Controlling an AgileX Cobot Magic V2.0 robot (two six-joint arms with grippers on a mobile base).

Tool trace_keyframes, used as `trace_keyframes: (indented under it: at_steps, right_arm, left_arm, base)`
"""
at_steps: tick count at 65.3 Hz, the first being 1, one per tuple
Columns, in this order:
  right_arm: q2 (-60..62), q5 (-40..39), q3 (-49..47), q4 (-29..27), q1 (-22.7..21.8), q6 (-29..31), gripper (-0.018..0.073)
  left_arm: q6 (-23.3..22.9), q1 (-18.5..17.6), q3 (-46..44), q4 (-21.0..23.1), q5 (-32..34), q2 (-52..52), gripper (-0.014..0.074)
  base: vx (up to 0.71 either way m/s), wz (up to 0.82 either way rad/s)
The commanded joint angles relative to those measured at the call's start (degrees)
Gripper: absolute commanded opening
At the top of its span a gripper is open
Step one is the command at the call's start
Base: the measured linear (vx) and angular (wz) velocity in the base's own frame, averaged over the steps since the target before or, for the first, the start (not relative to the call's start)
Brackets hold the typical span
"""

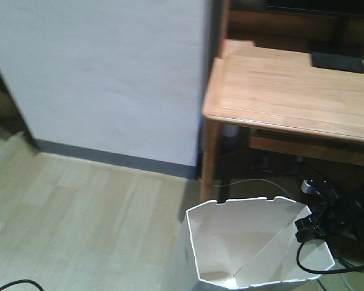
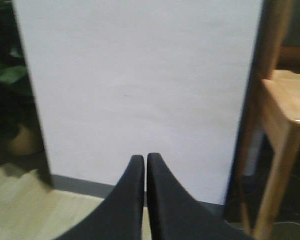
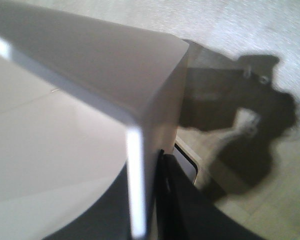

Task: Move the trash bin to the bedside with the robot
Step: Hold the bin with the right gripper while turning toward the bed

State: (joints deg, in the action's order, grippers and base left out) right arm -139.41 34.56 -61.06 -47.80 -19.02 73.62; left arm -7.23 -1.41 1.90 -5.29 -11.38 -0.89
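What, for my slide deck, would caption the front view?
Right pincer clamps the rim of the white bin, which is held in the air beside a wooden desk.

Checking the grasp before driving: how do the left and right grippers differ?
The left gripper is shut on nothing; the right gripper is shut on the wall of the trash bin. The left gripper faces the white wall; the right gripper faces the floor. Both have black fingers.

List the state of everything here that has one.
trash bin, upright and held off the floor, open-topped, nothing seen inside
left gripper, shut, holding nothing
right gripper, shut on the trash bin's rim
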Motion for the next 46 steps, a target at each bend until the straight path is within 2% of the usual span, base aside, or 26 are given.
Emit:
trace_keyframes:
  at_steps: [1,46]
  right_arm:
    - [4.27,12.15,-0.39,-3.45,0.06,-0.26,-0.0006]
    - [4.27,12.21,-0.39,-3.45,0.06,-0.26,-0.0006]
  left_arm:
    - [-0.13,-0.02,1.51,0.00,4.61,-0.77,-0.0006]
    - [-0.13,-0.02,1.51,0.00,4.61,-0.77,-0.0006]
  base:
    - [-0.09,0.68]
    - [-0.04,0.66]
